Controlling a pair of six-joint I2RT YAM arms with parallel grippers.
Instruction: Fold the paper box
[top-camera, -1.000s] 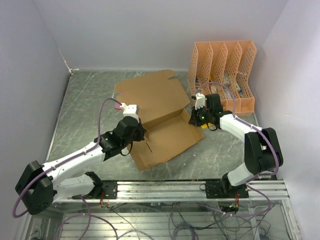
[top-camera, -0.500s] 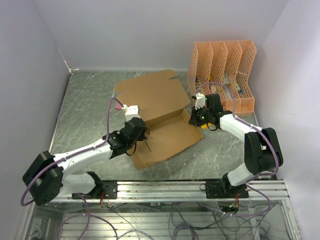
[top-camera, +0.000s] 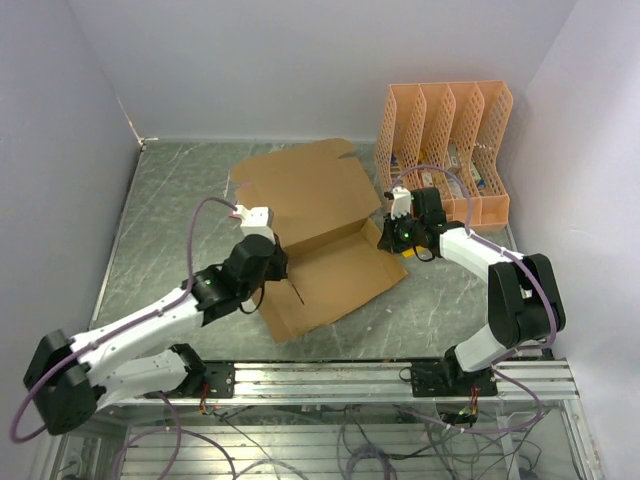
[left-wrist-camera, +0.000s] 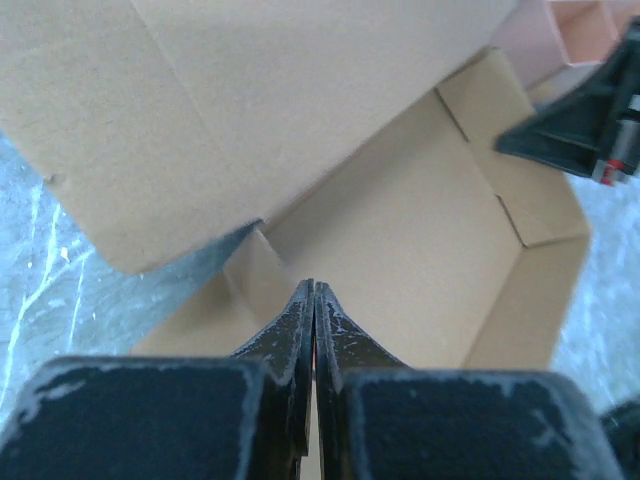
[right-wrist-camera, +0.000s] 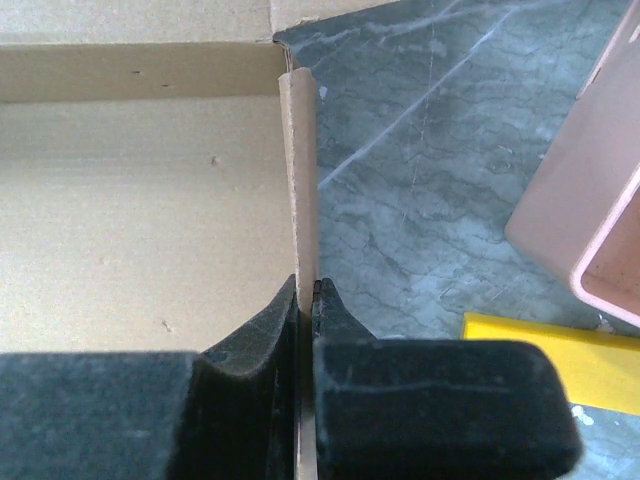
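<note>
Paper box (top-camera: 338, 266) wall sits clamped in right gripper (right-wrist-camera: 305, 286), left gripper (left-wrist-camera: 314, 289) clenched opposite.

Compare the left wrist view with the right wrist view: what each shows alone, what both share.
Only left wrist: the left claw, shut empty above a wall of the paper box, and the big lid flap. Only right wrist: a yellow object on the table. Both: its floor, the table, and the right claw, shut on the opposite wall.
</note>
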